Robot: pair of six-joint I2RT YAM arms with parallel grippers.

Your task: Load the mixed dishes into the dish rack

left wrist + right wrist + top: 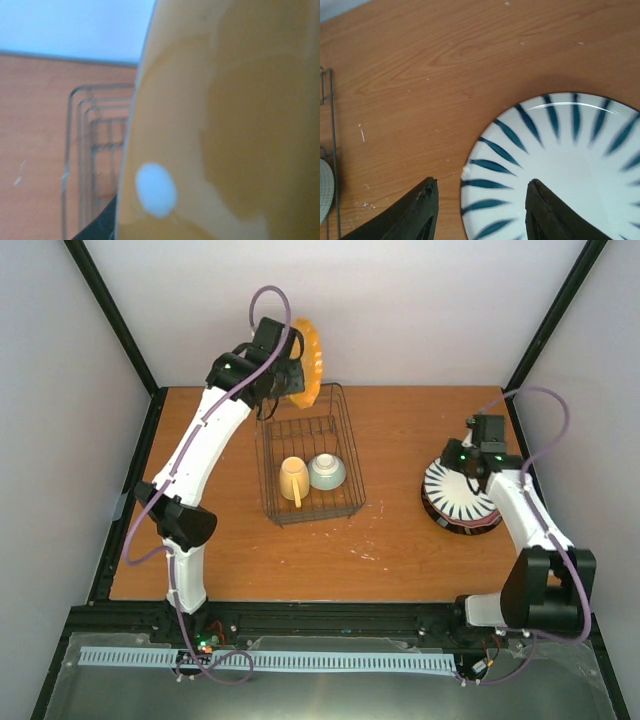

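1. The orange-yellow dotted plate (312,360) is off the table, standing on edge and tilted, clamped in the left gripper (285,368). Its wavy rim rises just beyond the fingers.
2. In the left wrist view this plate (225,125) fills the right side, glossy and smooth, with one pale round dot low on its face. The focus is too soft for us to make out the fingers.
3. Below and just behind that gripper lies the dish rack (345,440), a rectangular basket of thin dark wire. Its rounded far corner (80,115) shows beside the plate's edge.
4. In the rack's near end, toward the arm's base from the gripper, a cream-yellow mug (293,478) lies with its handle pointing nearward. A pale blue-green bowl (327,472) sits touching its right side.
5. The right gripper (466,462) hovers over the striped plate (455,502), which is round, white and shiny with dark radial strokes.
6. From the right wrist, the right gripper (481,182) has its jaws spread wide, and the striped plate (560,170) has its left rim lying between them.
7. This plate tops a stack, with the lower plates (462,529) showing only a pinkish-red rim and a dark one.
8. Everything rests on a wood-grain table (400,540).
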